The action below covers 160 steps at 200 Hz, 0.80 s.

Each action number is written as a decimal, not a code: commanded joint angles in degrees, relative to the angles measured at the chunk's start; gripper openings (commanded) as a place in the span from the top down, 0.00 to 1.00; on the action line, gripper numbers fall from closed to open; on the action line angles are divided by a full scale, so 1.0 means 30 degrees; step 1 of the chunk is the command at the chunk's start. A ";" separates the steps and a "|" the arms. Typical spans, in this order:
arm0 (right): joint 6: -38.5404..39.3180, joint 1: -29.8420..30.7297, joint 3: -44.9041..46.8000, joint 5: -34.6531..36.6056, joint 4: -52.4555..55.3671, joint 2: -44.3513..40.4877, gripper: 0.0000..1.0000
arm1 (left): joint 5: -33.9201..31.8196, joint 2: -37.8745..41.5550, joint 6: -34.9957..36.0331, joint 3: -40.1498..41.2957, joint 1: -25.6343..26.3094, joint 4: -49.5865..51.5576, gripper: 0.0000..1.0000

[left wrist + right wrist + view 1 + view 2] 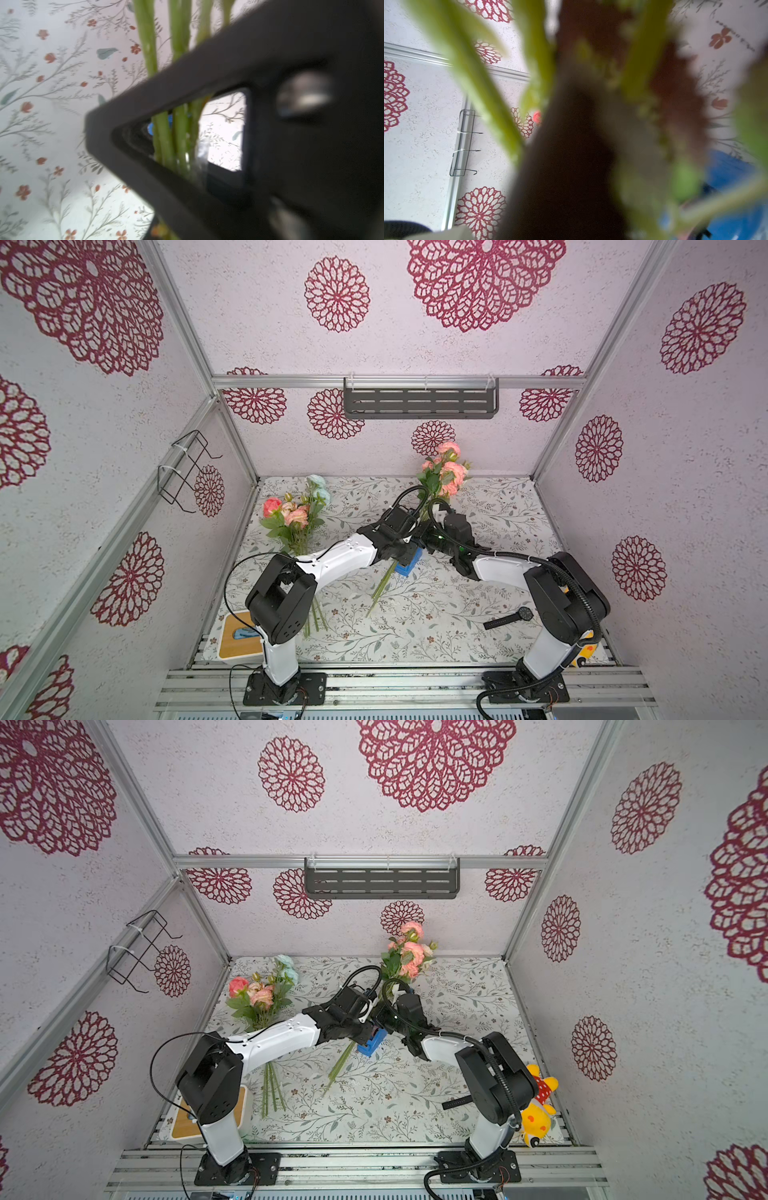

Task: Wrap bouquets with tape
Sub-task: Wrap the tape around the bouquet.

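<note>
Crowding the stems (384,585) of the pink bouquet (445,472) just above the tape (409,567), the left gripper (409,537) and right gripper (429,540) are sitting almost nose to nose mid-table. Can't tell how wide either is standing, or which one's holding the stems. The other bouquet (297,514) is lying near the left wall (104,510).

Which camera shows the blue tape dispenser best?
A top view: the tape dispenser shows most of its blue body, partly covered. The left wrist view catches only a blue sliver; the right wrist view, a blurred blue patch.
</note>
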<state>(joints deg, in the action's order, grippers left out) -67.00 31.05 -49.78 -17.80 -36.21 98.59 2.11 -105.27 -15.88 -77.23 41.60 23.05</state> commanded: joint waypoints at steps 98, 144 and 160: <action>0.2897 -0.0384 0.0620 -0.1212 -0.8982 0.0715 1.00 | 1.4688 -0.0671 -0.0766 0.0438 -0.3200 -0.2242 0.51; 0.2352 -0.0330 0.1410 -0.1391 -1.1750 0.1024 1.00 | 1.5841 -0.2166 -0.1052 -0.0513 -0.3474 -0.2044 0.56; 0.2339 -0.0278 0.1734 -0.1442 -1.2204 0.0932 1.00 | 1.5948 -0.2233 -0.1458 -0.0342 -0.3656 -0.2777 0.59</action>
<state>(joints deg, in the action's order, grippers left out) -61.60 29.74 -44.38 -21.89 -60.95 102.76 45.08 -111.28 -19.27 -77.78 30.70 16.62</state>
